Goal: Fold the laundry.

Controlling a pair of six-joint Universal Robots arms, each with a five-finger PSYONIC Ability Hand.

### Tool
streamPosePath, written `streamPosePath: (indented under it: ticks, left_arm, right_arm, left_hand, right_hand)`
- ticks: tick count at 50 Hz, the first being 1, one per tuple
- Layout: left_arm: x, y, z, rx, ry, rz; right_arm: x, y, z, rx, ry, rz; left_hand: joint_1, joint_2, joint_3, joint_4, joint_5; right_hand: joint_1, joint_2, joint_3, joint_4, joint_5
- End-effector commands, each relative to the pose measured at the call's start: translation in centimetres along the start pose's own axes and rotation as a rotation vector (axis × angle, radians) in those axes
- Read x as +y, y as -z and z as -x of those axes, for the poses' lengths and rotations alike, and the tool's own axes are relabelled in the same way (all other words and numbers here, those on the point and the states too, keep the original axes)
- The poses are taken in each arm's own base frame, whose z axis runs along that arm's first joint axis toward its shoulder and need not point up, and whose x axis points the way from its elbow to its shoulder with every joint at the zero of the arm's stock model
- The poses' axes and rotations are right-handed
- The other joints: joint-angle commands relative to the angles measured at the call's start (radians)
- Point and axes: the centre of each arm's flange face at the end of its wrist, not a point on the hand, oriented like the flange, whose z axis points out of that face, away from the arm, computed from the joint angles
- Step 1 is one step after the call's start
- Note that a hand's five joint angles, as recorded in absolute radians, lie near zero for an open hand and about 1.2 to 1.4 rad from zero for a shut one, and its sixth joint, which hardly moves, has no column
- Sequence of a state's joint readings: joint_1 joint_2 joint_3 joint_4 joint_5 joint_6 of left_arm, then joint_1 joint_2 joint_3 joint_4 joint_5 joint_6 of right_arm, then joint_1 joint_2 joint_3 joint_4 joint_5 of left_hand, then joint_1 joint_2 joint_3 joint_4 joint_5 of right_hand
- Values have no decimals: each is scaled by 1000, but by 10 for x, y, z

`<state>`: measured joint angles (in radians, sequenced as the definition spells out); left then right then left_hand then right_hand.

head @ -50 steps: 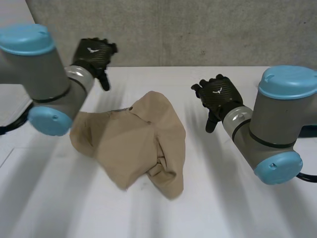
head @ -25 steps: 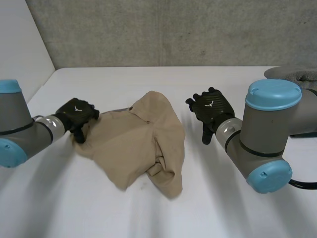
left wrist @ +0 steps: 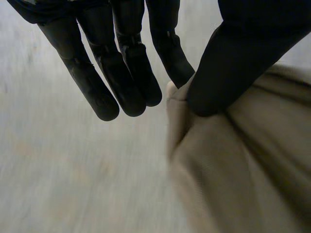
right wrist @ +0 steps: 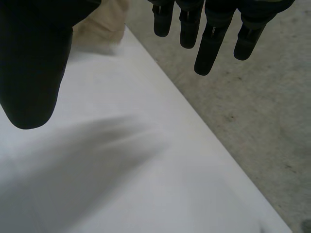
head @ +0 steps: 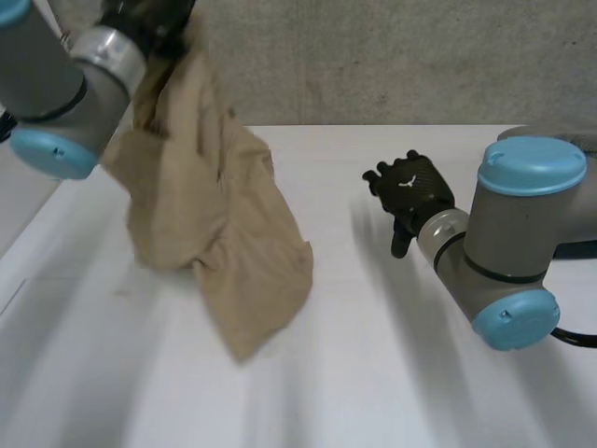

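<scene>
Concrete wall behind a white tabletop (head: 392,373). Head view: your left hand (head: 140,14) holds the tan garment (head: 205,215) high, its lower end at the tabletop; your right hand (head: 410,187) hovers well apart. Left wrist view: thumb pinches a small fold against one finger, other fingers (left wrist: 126,82) straight; so slim a hold may slip if you swing. Right wrist view: fingers (right wrist: 209,43) spread, empty.

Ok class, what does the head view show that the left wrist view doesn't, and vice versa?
Head view: the whole tan cloth hanging from the raised left hand, and the right hand open above the white table, apart from the cloth. Left wrist view: the grip itself, thumb and a finger pinching a cloth fold, the other fingers straight. Both: left hand on cloth.
</scene>
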<state>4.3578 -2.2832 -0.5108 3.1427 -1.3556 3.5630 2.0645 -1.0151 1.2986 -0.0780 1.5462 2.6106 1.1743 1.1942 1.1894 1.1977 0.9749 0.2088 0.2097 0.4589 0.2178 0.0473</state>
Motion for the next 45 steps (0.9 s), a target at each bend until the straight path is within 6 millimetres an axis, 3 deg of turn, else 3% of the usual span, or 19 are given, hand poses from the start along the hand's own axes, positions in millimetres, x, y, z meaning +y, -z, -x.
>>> streamPosePath:
  ticks: [1,7,9,11,13,16,21,26,34,40,45]
  left_arm:
    - [-38,26,-69,261,255,-13]
    - [1,79,-142,553,379,185]
    - [13,91,-156,604,380,225]
    - [28,106,-167,645,352,279]
    - [34,114,-169,651,298,300]
    - [26,114,-161,622,243,278]
    - [-5,109,-118,441,228,271]
    - [7,121,-98,240,273,412]
    - [36,144,-111,169,243,572]
    - [64,158,-142,246,185,664]
    - [86,160,-151,265,98,697]
  right_arm:
    - [-1,-8,-25,70,-33,-6]
    - [0,-13,-46,115,-61,-10]
    - [0,-14,-50,123,-62,-11]
    - [1,-15,-53,128,-63,-6]
    - [2,-15,-54,126,-64,-4]
    - [3,-14,-53,116,-63,-4]
    - [-3,-7,-43,66,-51,-17]
    - [-10,9,-18,-60,-1,-12]
    - [-2,13,24,-230,82,0]
    - [21,2,54,-272,101,50]
    - [34,-11,67,-258,109,28]
  left_hand:
    - [222,202,207,199,247]
    - [222,202,207,199,247]
    - [-131,-151,-146,-154,-106]
    - [-632,-652,-647,-656,-607]
    - [-804,-824,-819,-828,-779]
    - [-884,-904,-899,-908,-859]
    - [-887,-907,-903,-911,-863]
    - [-887,-907,-903,-911,-863]
    - [-887,-907,-903,-911,-863]
    - [-890,-910,-906,-914,-866]
    - [-797,-817,-812,-820,-772]
  right_hand:
    - [-34,-35,-284,-43,-47]
    - [-34,-35,-284,-43,-47]
    - [-34,-35,-284,-43,-47]
    - [-34,-35,-284,-43,-47]
    - [-34,-35,-284,-43,-47]
    - [-34,-35,-284,-43,-47]
    - [-34,-35,-284,-43,-47]
    - [-34,-35,-284,-43,-47]
    - [-8,-9,-258,-17,-21]
    - [77,76,-173,68,64]
    - [209,208,-41,200,196]
